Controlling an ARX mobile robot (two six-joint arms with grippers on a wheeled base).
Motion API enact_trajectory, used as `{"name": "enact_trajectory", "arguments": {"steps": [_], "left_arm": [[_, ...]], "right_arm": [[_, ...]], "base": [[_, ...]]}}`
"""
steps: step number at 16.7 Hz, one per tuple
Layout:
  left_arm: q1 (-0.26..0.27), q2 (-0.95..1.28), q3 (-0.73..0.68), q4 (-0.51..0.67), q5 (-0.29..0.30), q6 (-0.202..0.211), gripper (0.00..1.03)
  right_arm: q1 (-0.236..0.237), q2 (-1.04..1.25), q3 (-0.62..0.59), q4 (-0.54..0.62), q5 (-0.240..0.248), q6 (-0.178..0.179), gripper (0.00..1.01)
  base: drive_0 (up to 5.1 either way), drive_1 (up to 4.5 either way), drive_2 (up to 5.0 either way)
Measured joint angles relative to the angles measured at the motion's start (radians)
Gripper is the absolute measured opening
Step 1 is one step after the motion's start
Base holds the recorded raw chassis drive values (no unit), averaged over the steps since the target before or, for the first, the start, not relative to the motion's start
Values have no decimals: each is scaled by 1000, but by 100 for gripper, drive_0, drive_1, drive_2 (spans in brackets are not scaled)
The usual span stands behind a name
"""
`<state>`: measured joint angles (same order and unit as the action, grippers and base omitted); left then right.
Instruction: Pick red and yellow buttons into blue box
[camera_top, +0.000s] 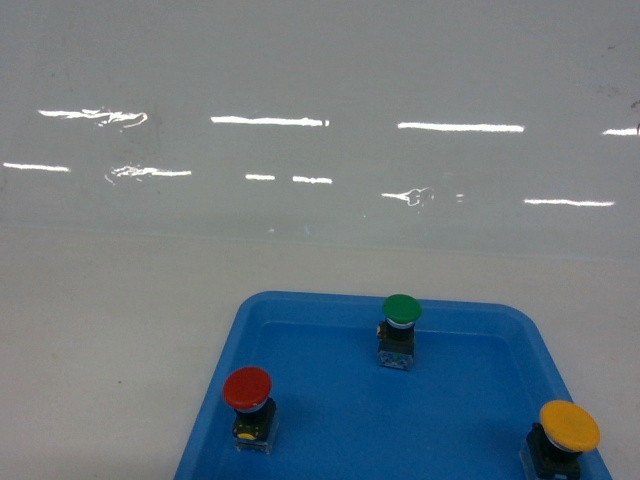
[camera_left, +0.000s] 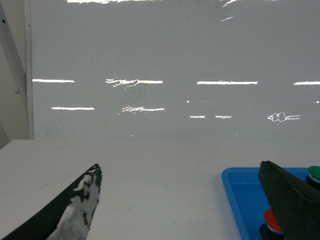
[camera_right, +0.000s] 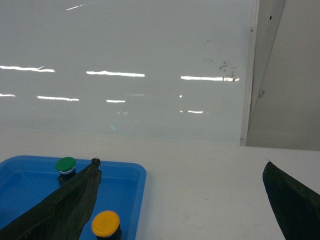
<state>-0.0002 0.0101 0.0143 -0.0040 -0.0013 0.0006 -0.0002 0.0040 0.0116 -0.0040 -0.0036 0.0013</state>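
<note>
The red button stands at the front left of a shallow blue tray. The yellow button stands at the tray's front right. Neither gripper shows in the head view. In the left wrist view my left gripper is open over bare table left of the tray, and the red button peeks out beside its right finger. In the right wrist view my right gripper is open, right of the tray's edge, with the yellow button next to its left finger. The blue tray is in view.
A green button stands at the back middle of the tray. The tray lies on a pale table that ends at a glossy white wall behind. A wall corner shows at the right.
</note>
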Motion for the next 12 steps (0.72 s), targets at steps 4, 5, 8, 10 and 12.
{"name": "enact_trajectory", "arguments": {"steps": [4,5,8,10,12], "left_arm": [[0,0,0,0,0,-1,98],[0,0,0,0,0,-1,98],[0,0,0,0,0,-1,98],[0,0,0,0,0,-1,98],[0,0,0,0,0,0,98]], "right_arm": [[0,0,0,0,0,0,98],[0,0,0,0,0,0,98],[0,0,0,0,0,0,98],[0,0,0,0,0,0,98],[0,0,0,0,0,0,98]], "base": [[0,0,0],[0,0,0],[0,0,0],[0,0,0],[0,0,0]]}}
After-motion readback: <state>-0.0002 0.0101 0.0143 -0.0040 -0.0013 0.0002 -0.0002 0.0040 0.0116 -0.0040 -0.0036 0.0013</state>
